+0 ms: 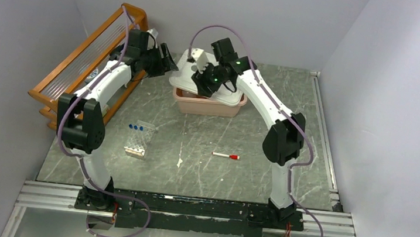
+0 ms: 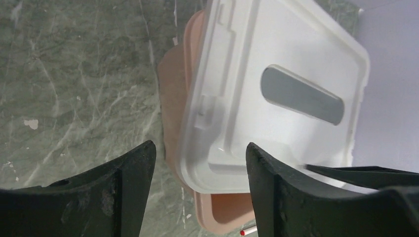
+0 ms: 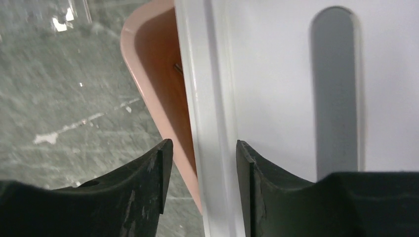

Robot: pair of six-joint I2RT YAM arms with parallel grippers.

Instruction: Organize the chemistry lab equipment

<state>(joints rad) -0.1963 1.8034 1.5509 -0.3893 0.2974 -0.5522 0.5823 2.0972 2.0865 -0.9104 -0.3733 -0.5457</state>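
A pink bin point(image 1: 206, 107) stands at the back middle of the table with a white lid point(image 1: 181, 77) lying askew over it. My right gripper point(image 1: 205, 78) hovers over the lid, open, with the lid's rim point(image 3: 210, 123) between its fingers. My left gripper point(image 1: 169, 61) is just left of the bin, open above the lid's corner point(image 2: 217, 168). A clear tube rack point(image 1: 137, 139) holding blue-capped tubes point(image 1: 135, 127) stands front left. A thin white stick with a red end point(image 1: 225, 155) lies mid-table. The bin's contents are hidden by the lid.
A wooden slatted rack point(image 1: 85, 52) leans along the left wall. A small white scrap point(image 1: 179, 162) lies on the grey marbled tabletop point(image 1: 201, 176) to the right of the tube rack. Walls close in on both sides.
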